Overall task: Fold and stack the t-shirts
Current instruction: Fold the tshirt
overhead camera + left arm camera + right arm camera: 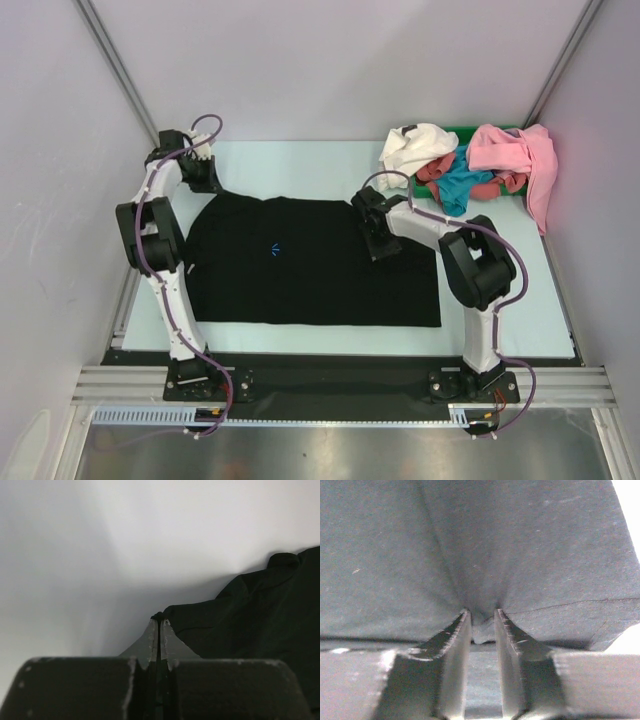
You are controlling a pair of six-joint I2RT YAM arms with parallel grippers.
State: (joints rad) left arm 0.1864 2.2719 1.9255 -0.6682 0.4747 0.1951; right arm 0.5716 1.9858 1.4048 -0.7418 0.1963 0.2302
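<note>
Black t-shirt (310, 265) prob light & limp, so grab at edges. My left pincer (159, 622) clamps its far-left corner, right pincer (482, 625) is closing on cloth nr its right side.

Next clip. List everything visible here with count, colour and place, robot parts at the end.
black shirt: one, black with a small light-blue print, spread flat mid-table
white shirt: one, white, crumpled, left end of the far-right pile
teal shirt: one, teal, near side of the pile
red shirt: one, red, mostly buried in the pile
pink shirt: one, pink, right end of the pile
green item: one, green, behind the pile, mostly hidden
table: one, pale
left arm, right arm: two, black and white, near edge
left pincer: one, shut on the black shirt's far-left corner
right pincer: one, closing on its far-right part
</note>
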